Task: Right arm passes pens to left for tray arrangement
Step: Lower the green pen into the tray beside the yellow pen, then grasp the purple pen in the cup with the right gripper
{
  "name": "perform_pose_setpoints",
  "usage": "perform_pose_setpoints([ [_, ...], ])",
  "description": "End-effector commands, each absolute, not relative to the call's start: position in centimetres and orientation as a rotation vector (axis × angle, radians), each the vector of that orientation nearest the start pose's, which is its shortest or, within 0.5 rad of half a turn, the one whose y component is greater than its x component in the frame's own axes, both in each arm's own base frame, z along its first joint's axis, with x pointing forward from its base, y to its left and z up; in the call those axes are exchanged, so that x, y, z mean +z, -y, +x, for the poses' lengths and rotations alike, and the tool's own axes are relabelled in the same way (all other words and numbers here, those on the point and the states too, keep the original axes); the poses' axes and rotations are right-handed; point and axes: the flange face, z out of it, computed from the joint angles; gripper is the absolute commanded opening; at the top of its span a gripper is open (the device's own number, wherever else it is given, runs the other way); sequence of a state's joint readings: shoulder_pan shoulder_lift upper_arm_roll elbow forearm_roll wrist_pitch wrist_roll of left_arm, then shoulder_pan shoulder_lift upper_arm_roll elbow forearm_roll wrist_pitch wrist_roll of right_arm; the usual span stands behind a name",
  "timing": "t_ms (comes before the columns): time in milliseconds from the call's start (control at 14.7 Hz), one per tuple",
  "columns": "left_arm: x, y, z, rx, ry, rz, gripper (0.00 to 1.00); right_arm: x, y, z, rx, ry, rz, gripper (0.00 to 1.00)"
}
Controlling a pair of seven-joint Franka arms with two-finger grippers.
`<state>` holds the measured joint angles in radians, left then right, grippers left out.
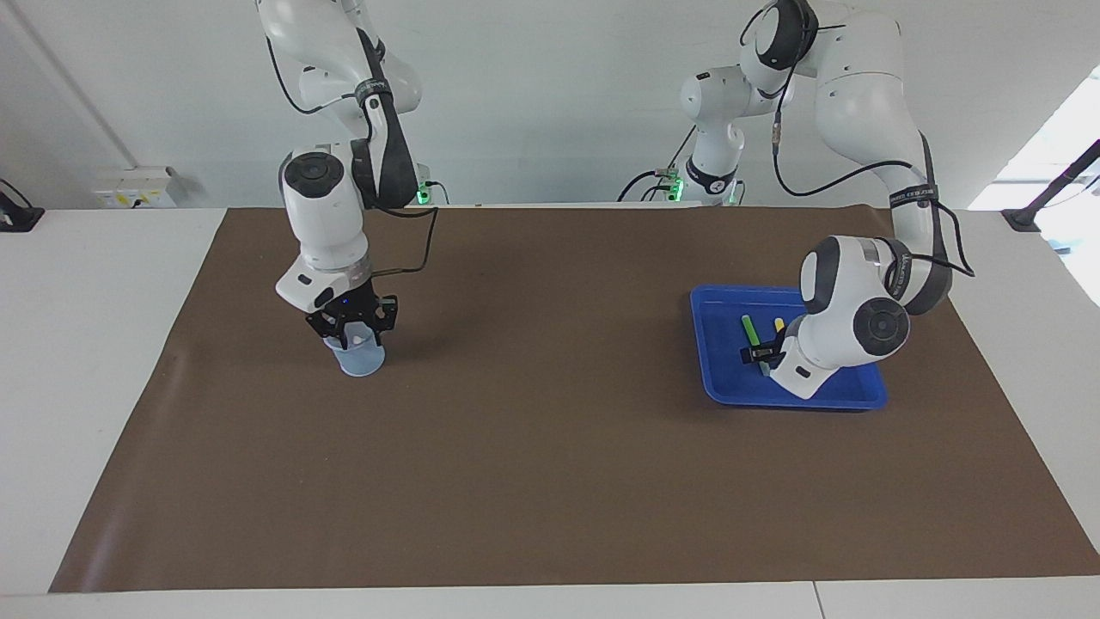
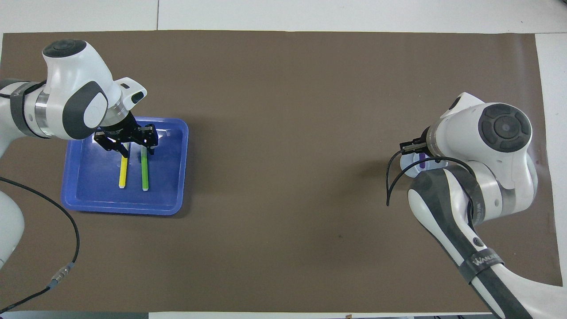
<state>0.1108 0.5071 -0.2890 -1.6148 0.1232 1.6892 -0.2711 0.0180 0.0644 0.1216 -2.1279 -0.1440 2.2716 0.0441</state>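
Nearest you, in the tray (image 2: 166, 177) at the left arm's end: the yellow pen (image 2: 123, 173) and green pen (image 2: 144, 173) lie flat on the floor, side by side and apart. Their long axes run straight away from the robots, pale ends toward you. Two of three look placed.

Next out, at the right arm's end of the brown mat (image 2: 283, 133): the pale-blue plastic cup (image 1: 359, 359). The purple pen (image 2: 423, 162) is in it, only a short purple stretch showing past the wrist.

This is the relation that matters: the pen sits directly under the right gripper (image 1: 351, 334), which is down at the cup mouth. The pen seems to stand near upright, so I'd expect a straight lift out. You can't tell from either view how far that gripper has closed, or whether it has the pen yet. The right arm is clearly the one nearer the cup; the left is well apart, at the other end of the table.

Farthest: the left gripper (image 2: 138, 151) hangs low over the pens' farther ends. Its jaws look spread, either side of the green pen's tip, gripping nothing as far as I can see.

My read: the third pick is in hand. Watch the cup, which is light and could ride up with the pen.
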Motion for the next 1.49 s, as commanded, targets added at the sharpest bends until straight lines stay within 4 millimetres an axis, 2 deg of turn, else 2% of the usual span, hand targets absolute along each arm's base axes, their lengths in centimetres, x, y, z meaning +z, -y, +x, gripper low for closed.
perform_pose_setpoints([
  [0, 31.4, 7.7, 62.7, 0.602, 0.073, -3.011, 1.0, 39.0, -6.3, 54.9, -0.145, 0.358, -3.238, 0.56],
  [204, 32.2, 7.7, 63.0, 0.594, 0.08, -3.021, 1.0, 39.2, -6.1, 54.9, -0.145, 0.389, -3.256, 0.5],
  [271, 33.7, 7.8, 63.1, 0.573, 0.103, -3.054, 1.0, 39.1, -6.0, 54.8, -0.13, 0.39, -3.258, 0.5],
  [407, 37.9, 7.4, 63.1, 0.516, 0.204, -3.167, 1.0, 39.2, -6.0, 54.7, -0.125, 0.394, -3.259, 0.38],
  [475, 40.0, 7.4, 62.7, 0.489, 0.245, -3.195, 1.0, 39.2, -5.9, 54.7, -0.125, 0.391, -3.26, 0.26],
  [543, 42.5, 7.5, 62.2, 0.474, 0.289, -3.239, 1.0, 39.2, -6.0, 54.7, -0.127, 0.394, -3.259, 0.1],
  [611, 44.7, 7.3, 61.7, 0.469, 0.367, -3.285, 1.0, 39.2, -5.9, 54.7, -0.125, 0.391, -3.26, 0.0],
  [747, 48.5, 7.7, 60.4, 0.456, 0.513, -3.335, 1.0, 39.2, -5.9, 54.7, -0.125, 0.389, -3.259, 0.0],
  [882, 51.3, 8.5, 59.0, 0.457, 0.639, -3.369, 1.0, 39.7, -6.0, 54.9, -0.14, 0.388, -3.259, 0.0],
  [1018, 53.1, 7.4, 57.7, 0.496, 0.803, -3.46, 1.0, 41.9, -5.9, 54.6, -0.206, 0.367, -3.261, 0.0],
  [1086, 53.8, 6.7, 56.7, 0.526, 0.892, -3.508, 1.0, 43.0, -5.2, 54.5, -0.236, 0.352, -3.264, 0.0],
  [1289, 54.1, 4.7, 53.9, 0.61, 1.158, -3.598, 1.0, 47.8, -4.3, 53.5, -0.219, 0.297, -3.283, 0.0],
  [1425, 53.9, 4.3, 52.7, 0.664, 1.275, -3.627, 1.0, 51.3, -4.1, 53.2, -0.226, 0.271, -3.285, 0.0],
])
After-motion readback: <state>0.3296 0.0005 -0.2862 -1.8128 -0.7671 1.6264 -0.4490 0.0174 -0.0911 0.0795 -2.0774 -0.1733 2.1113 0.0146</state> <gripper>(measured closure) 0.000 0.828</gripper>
